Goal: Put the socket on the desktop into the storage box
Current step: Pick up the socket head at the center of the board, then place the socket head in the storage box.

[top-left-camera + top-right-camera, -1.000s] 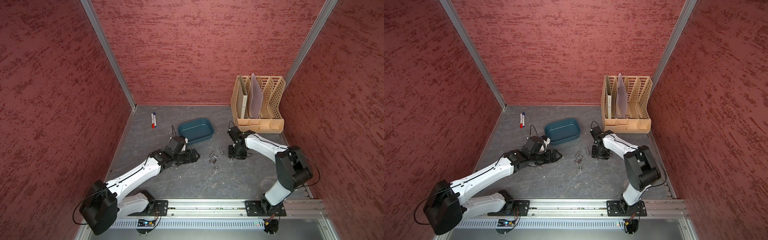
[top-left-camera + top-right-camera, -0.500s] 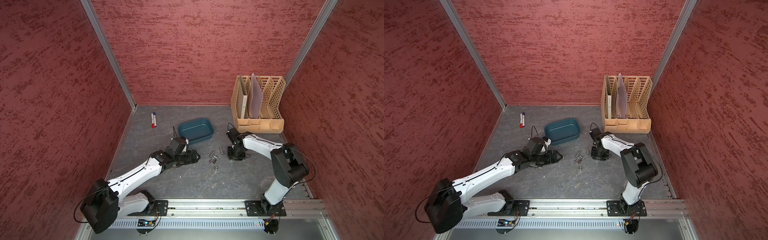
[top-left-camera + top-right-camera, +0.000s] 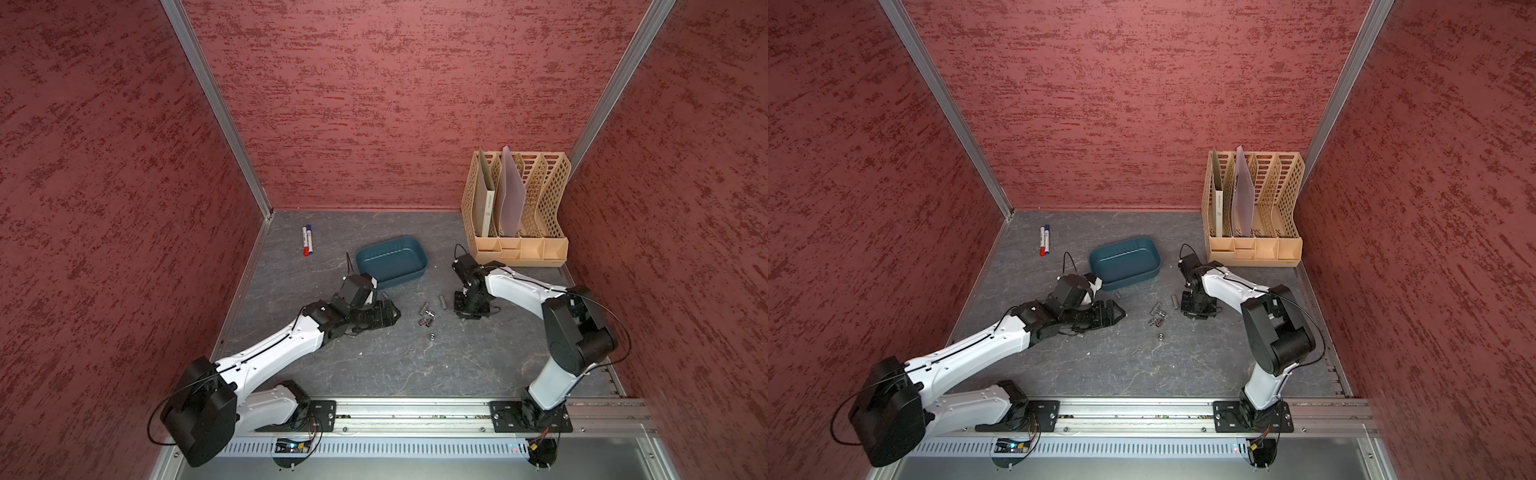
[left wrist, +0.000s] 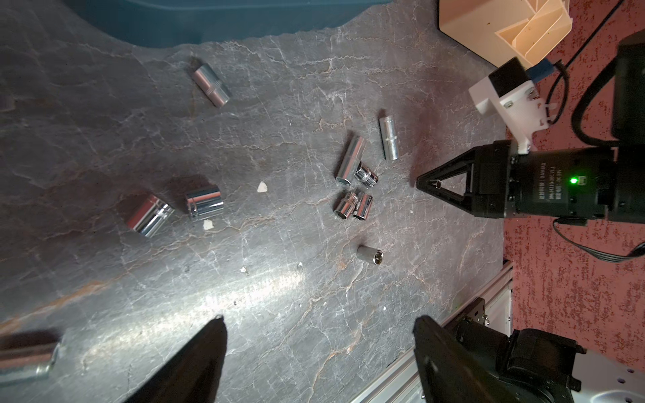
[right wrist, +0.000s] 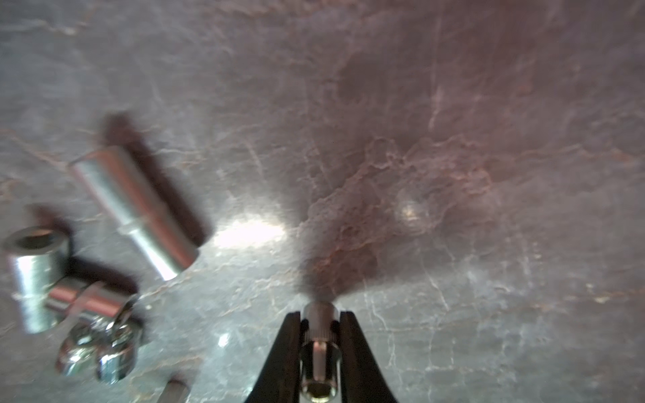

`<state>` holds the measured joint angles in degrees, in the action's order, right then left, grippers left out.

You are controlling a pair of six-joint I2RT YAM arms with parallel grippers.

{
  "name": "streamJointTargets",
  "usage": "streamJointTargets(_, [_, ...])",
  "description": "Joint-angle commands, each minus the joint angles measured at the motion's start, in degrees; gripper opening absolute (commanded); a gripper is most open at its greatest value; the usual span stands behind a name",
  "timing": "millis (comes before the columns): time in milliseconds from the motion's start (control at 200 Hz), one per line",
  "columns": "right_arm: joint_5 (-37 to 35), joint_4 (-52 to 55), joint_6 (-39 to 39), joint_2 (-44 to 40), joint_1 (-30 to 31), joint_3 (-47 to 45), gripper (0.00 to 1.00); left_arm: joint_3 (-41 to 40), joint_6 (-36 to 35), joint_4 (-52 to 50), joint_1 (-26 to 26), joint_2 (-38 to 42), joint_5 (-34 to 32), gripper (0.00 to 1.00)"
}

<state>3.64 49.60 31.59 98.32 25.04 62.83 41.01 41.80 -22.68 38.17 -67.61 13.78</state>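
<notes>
Several chrome sockets (image 3: 426, 316) (image 4: 356, 185) lie loose on the dark grey desktop (image 3: 374, 365), in front of the teal storage box (image 3: 390, 262) (image 3: 1125, 262). My right gripper (image 5: 320, 314) (image 3: 467, 309) points down at the desktop just right of that cluster. It is shut on one small socket (image 5: 319, 349), which stands upright between its fingers. My left gripper (image 4: 318, 319) (image 3: 386, 313) lies low to the left of the cluster, open, with only bare desktop between its fingers. Two fatter sockets (image 4: 174, 209) rest near it.
A tall beige lattice file rack (image 3: 515, 208) stands at the back right, close behind the right arm. Two markers (image 3: 306, 240) lie at the back left. Red walls enclose the desktop, and a metal rail (image 3: 415, 415) runs along its front edge.
The right gripper's jaws have closed onto the small socket over the last second. The right arm's elbow has shifted slightly. The left arm has barely moved.
</notes>
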Motion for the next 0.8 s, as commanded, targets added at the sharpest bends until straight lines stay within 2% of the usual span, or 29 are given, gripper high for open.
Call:
streamJointTargets(0, [0.3,2.7,-0.5,-2.5,1.6,5.2,0.11,0.2,0.5,-0.4,-1.6,-0.4,-0.5,0.87])
streamJointTargets(190, [0.4,5.7,-1.6,0.7,3.5,14.9,0.11,0.8,-0.1,-3.0,-6.7,1.3,0.5,0.89])
streamJointTargets(476, [1.4,10.4,-3.6,12.4,4.7,35.3,0.11,1.8,-1.9,-8.3,-15.0,4.7,1.3,0.89])
streamJointTargets(796, [3.2,16.5,-4.1,28.2,5.1,57.1,0.11,-0.1,-1.4,-10.7,-18.8,8.1,1.6,0.89])
